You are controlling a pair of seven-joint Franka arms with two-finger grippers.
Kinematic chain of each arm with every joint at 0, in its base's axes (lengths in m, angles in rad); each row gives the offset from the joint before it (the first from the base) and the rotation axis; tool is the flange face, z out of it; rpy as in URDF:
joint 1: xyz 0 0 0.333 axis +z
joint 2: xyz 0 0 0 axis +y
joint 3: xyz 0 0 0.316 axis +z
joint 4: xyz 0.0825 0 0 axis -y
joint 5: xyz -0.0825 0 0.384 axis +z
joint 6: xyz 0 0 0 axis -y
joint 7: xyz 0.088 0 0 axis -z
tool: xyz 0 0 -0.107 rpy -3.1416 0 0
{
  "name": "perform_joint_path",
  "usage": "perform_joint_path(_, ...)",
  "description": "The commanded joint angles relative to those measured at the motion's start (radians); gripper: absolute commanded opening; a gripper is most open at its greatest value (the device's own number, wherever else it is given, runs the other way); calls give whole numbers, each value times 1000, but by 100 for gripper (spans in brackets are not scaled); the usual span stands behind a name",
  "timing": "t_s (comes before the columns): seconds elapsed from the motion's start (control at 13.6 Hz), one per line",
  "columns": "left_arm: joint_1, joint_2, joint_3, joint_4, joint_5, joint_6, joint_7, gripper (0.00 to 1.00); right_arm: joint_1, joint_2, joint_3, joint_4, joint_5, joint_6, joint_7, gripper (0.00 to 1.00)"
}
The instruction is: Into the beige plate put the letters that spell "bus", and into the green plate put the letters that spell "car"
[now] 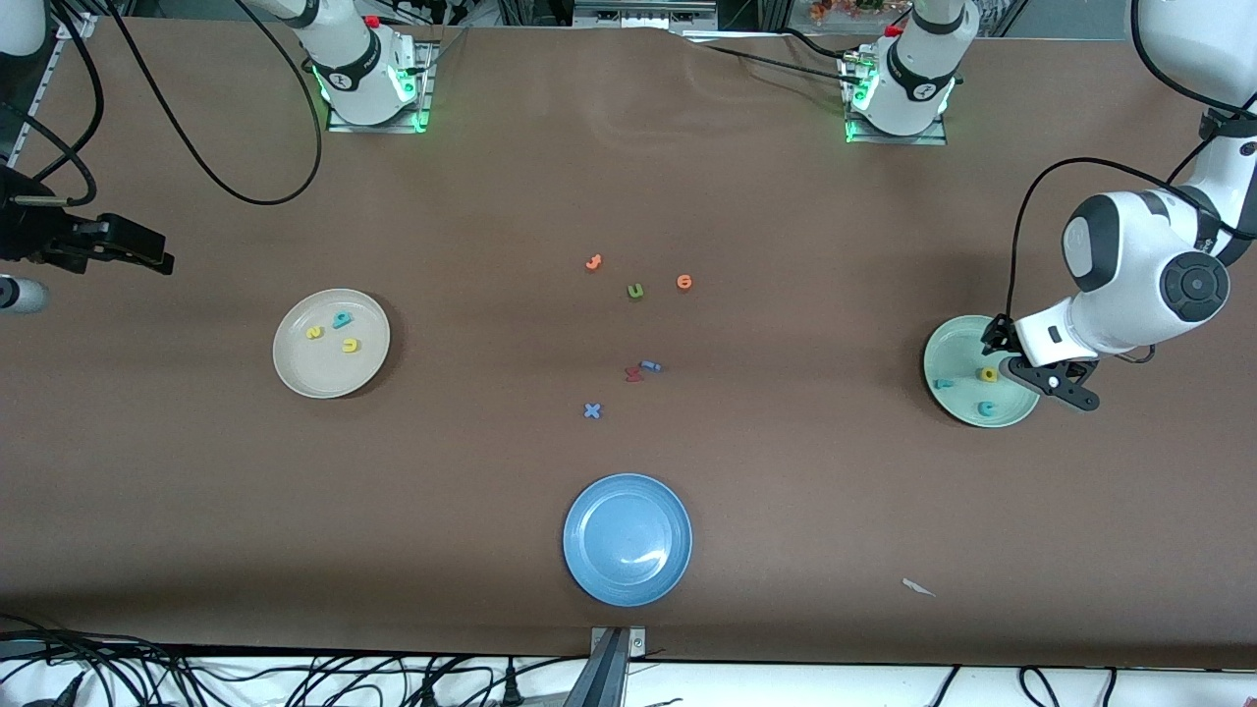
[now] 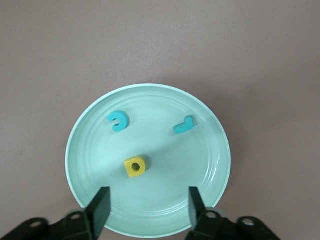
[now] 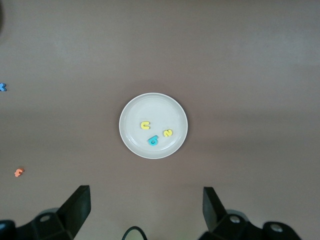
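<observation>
The green plate (image 1: 935,352) at the left arm's end of the table holds a teal "r" (image 1: 943,384), a yellow "a" (image 1: 989,374) and a teal "c" (image 1: 986,408). My left gripper (image 1: 1041,378) hangs over that plate's edge. In the left wrist view it (image 2: 148,200) is open and empty above the plate (image 2: 150,100), close to the "a" (image 2: 135,166). The beige plate (image 1: 314,370) holds a yellow "s" (image 1: 314,333), a teal "b" (image 1: 342,319) and a yellow "u" (image 1: 351,345). My right gripper (image 3: 145,200) is open and empty, high up near the beige plate (image 3: 150,107).
Loose letters lie mid-table: two orange ones (image 1: 593,262) (image 1: 684,282), a green "u" (image 1: 635,291), a blue "i" (image 1: 650,366) beside a red letter (image 1: 633,374), and a blue "x" (image 1: 591,410). A blue plate (image 1: 628,539) sits nearest the front camera. A white scrap (image 1: 918,587) lies nearby.
</observation>
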Motion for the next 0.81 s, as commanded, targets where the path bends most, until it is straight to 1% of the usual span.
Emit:
perform_joint_path(0.0,0,-154,-4,-105,22,8,-9,100,-189,-74,236,-5,-61,28,43,100)
perform_joint_path(0.07,-7,-208,-5,-129,19,5,-8,100,-240,-81,290,-8,-66,27,53,100)
perform_joint_path(0.15,-13,-246,-20,-130,17,5,-8,100,-273,-96,326,-19,-76,25,53,100)
perform_joint_path(0.29,-15,-319,-40,-123,14,-10,-9,100,-351,-154,412,-80,-96,45,56,100)
perform_joint_path(0.37,-15,-352,-42,-117,11,-44,-11,100,-359,-182,426,-127,-113,77,56,100)
perform_joint_path(0.44,-23,-386,-42,-110,2,-73,-14,100,-359,-196,426,-156,-116,102,56,100)
perform_joint_path(0.52,-30,-415,-42,-88,0,-114,-20,100,-356,-191,424,-152,-116,100,54,100)
perform_joint_path(0.59,-30,-426,-41,-31,0,-188,-24,100,-347,-188,420,-149,-113,103,56,100)
perform_joint_path(0.74,-32,-422,-41,136,0,-374,-44,100,-351,-168,418,-148,-110,111,56,100)
